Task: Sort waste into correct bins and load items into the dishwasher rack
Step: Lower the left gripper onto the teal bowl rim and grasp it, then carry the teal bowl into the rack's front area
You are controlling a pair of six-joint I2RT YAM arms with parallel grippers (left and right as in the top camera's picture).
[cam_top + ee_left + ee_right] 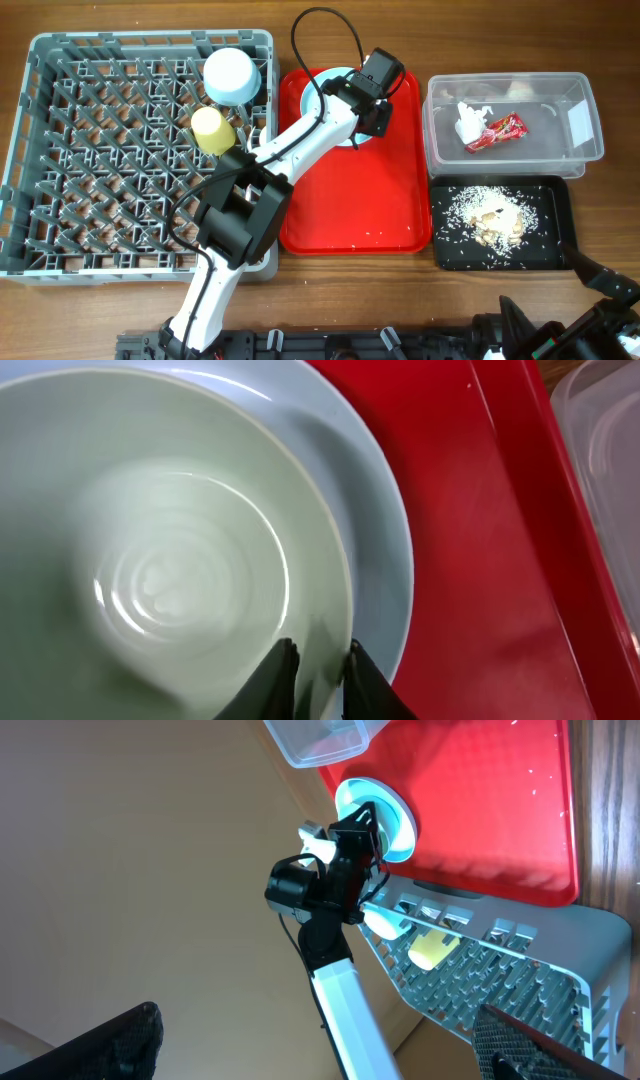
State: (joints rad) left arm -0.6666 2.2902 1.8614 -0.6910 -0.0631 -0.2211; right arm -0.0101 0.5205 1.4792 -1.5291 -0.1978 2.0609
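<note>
My left gripper (322, 660) is shut on the rim of a pale bowl (180, 560), one finger inside and one outside. The bowl sits on the pale blue plate (385, 530), which lies at the back of the red tray (480, 540). From overhead the left gripper (366, 108) covers most of that plate (316, 95). The grey dishwasher rack (40, 60) holds another pale bowl (233, 75) and a yellow cup (212, 128). The clear tub (590, 110) holds the white napkin (468, 120) and red wrapper (498, 132). The black tray (555, 200) holds food scraps (490, 215). My right gripper (560, 300) stands open and holds nothing, at the front right.
The red tray (350, 210) lies between the rack and the two bins, with a few white crumbs on it. The left arm reaches across the rack's right edge. In the left wrist view the clear tub's corner (610, 450) shows at the right.
</note>
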